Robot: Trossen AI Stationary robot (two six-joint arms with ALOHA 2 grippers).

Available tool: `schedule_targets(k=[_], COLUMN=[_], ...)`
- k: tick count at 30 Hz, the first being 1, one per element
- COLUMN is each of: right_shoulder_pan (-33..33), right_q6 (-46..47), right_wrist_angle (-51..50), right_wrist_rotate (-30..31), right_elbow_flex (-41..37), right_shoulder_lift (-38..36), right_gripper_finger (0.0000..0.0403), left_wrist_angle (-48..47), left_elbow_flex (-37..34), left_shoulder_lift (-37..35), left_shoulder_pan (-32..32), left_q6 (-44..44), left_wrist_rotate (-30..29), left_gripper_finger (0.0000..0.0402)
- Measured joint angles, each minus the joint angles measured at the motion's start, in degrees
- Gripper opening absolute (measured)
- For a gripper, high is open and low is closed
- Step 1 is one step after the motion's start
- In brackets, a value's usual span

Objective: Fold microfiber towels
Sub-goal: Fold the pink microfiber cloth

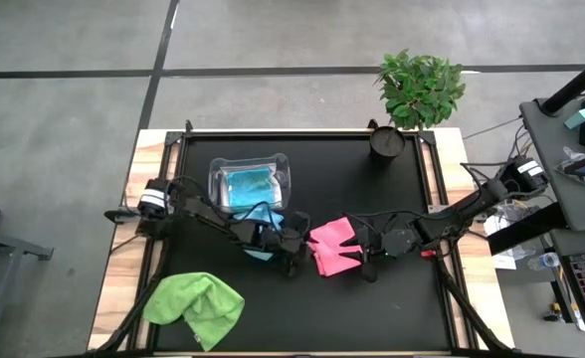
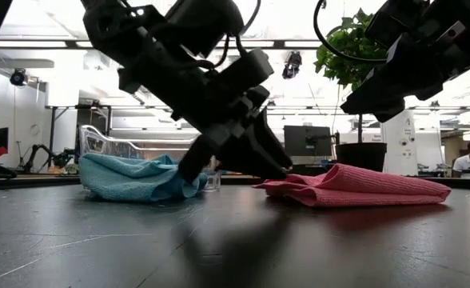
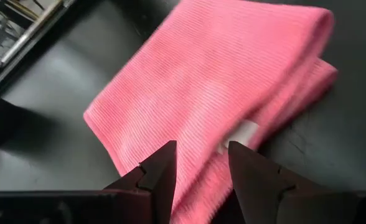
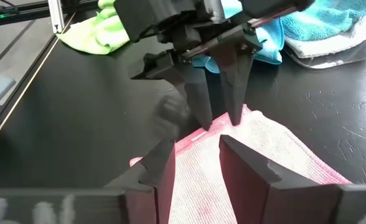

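A pink towel [image 1: 332, 249] lies folded flat at the table's middle, between my two grippers. My left gripper [image 1: 297, 257] stands open at the towel's left edge, its fingers slanting down over that edge [image 4: 211, 127]; the left wrist view shows pink cloth [image 3: 220, 81] with a white label [image 3: 245, 132] past the fingertips. My right gripper [image 4: 198, 165] is open on the towel's right side and hangs above it [image 2: 363, 186]. A light blue towel [image 1: 260, 214] lies crumpled in front of the tub. A lime green towel [image 1: 195, 306] lies bunched at the near left. My left gripper's open fingertips [image 4: 201, 124] stand at the pink towel's left edge, coming down at a slant from the table's left. I cannot tell whether they touch the cloth or stop just above it. The towel lies flat on the table.
A clear plastic tub [image 1: 285, 164] at the far left middle holds another blue towel [image 1: 245, 184]. A potted plant [image 1: 386, 141] stands at the far right edge. Bare black tabletop lies near the front and right of the pink towel.
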Motion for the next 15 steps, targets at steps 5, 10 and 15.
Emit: schedule_targets(k=[5, 10, 15], right_shoulder_pan=[0.00, 0.00, 0.00], right_q6=[-0.08, -0.08, -0.09], right_wrist_angle=[-0.04, 0.02, -0.02], right_wrist_rotate=[0.00, 0.04, 0.07], right_elbow_flex=[-0.13, -0.22, -0.26], right_shoulder_lift=[0.00, 0.00, 0.00], right_gripper_finger=[0.0117, 0.0119, 0.0115], left_wrist_angle=[1.26, 0.88, 0.99], left_elbow_flex=[0.65, 1.00, 1.17], left_shoulder_lift=[1.09, 1.66, 1.68], left_shoulder_pan=[0.53, 0.58, 0.57], left_q6=[-0.04, 0.01, 0.64], left_wrist_rotate=[0.25, 0.25, 0.14], left_gripper_finger=[0.0130, 0.0117, 0.0061])
